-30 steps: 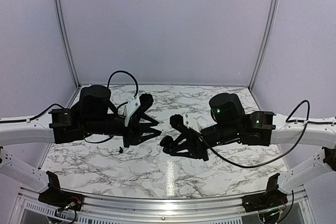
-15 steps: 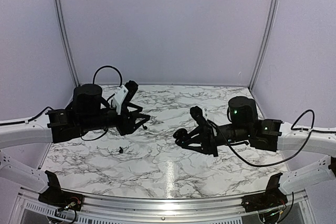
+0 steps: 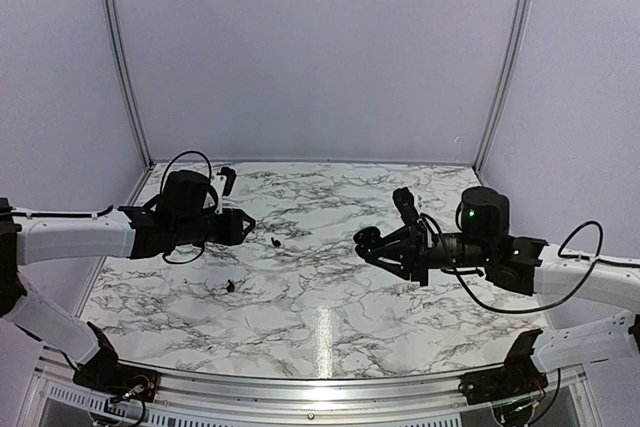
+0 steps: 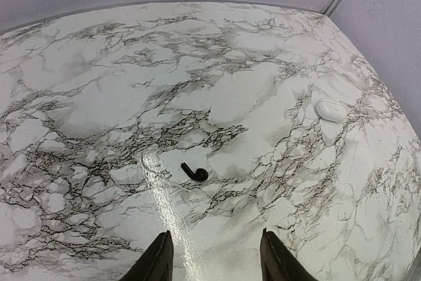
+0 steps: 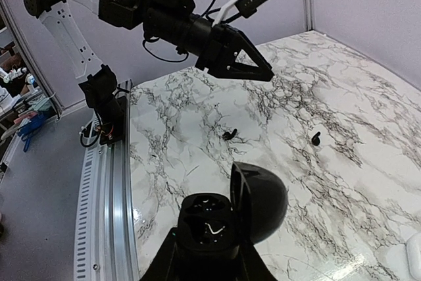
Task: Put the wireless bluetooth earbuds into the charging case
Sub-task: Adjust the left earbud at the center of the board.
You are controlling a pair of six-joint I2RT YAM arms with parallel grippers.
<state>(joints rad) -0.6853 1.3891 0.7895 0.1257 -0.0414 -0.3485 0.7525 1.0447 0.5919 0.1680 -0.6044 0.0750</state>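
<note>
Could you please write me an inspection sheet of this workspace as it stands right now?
Surface: white marble-patterned tabletop, one glare streak.
Job's things: two tiny black earbuds lie loose on the tabletop, one ahead of the left arm, one nearer the front edge; open black round charging case; closed white pebble-shaped case lying apart; no white earbuds seen.
Clutter: nothing seen.
Grippers: left gripper open and empty above the tabletop; right gripper shut on the black case.
Cables: black cables loop off both arms, away from the earbuds.
Surroundings: plain lilac walls, metal frame posts.
</note>
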